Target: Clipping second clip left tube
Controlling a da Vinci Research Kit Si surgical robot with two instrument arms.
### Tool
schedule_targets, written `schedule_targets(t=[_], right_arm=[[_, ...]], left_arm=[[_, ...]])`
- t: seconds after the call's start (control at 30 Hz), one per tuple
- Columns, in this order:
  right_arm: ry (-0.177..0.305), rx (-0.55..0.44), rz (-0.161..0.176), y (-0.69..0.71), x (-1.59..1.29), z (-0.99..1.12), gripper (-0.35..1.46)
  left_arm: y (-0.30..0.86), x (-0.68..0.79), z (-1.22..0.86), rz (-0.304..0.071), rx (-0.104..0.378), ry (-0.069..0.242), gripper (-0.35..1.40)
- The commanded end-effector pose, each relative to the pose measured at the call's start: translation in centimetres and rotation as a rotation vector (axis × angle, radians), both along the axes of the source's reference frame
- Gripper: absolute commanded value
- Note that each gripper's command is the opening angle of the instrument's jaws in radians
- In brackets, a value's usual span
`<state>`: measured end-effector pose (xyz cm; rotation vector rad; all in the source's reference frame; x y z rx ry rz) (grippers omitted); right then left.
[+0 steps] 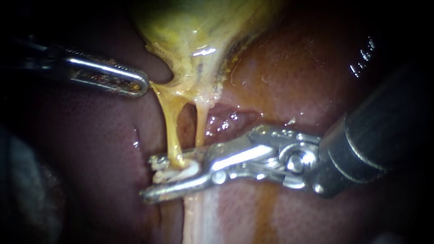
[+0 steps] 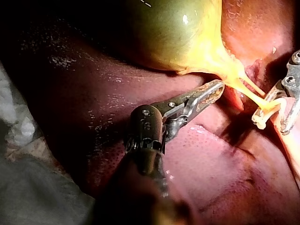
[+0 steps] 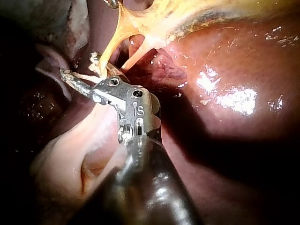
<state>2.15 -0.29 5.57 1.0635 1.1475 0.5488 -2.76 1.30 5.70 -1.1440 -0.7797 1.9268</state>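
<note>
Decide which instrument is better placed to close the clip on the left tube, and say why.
The right instrument. Its jaws hold the white clip astride the left tube; the left instrument is up at the gallbladder, gripping its edge.

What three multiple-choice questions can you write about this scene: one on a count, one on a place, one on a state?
1. How many tubes hang from the gallbladder? A. one B. two C. four
2. Where is the white clip? A. on the gallbladder B. between the right instrument's jaws C. lying loose
3. The clip's legs are: A. spread B. pressed flat C. snapped apart
Answers: 1 B, the endoscope view shows two strands; 2 B, both jaws flank it at the left tube; 3 A, the left wrist view shows a gap between them.
</note>
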Motion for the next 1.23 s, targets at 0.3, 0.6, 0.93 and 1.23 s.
schedule_targets(t=[0.3,0.6,0.93,1.23], right_arm=[[-0.028,0.077,0.002,0.18,-0.09,-0.07,0.16],[-0.064,0.167,0.008,0.24,-0.15,-0.05,-0.26],[-0.089,0.226,-0.002,0.30,-0.25,0.02,-0.35],[-0.093,0.237,-0.005,0.29,-0.24,0.01,-0.35]], left_arm=[[0.00,0.00,0.00,0.000,0.000,0.000,-0.35],[0.00,0.00,0.00,0.000,0.000,0.000,-0.35],[0.00,0.00,0.00,0.000,0.000,0.000,-0.35],[0.00,0.00,0.00,0.000,0.000,0.000,-0.35]])
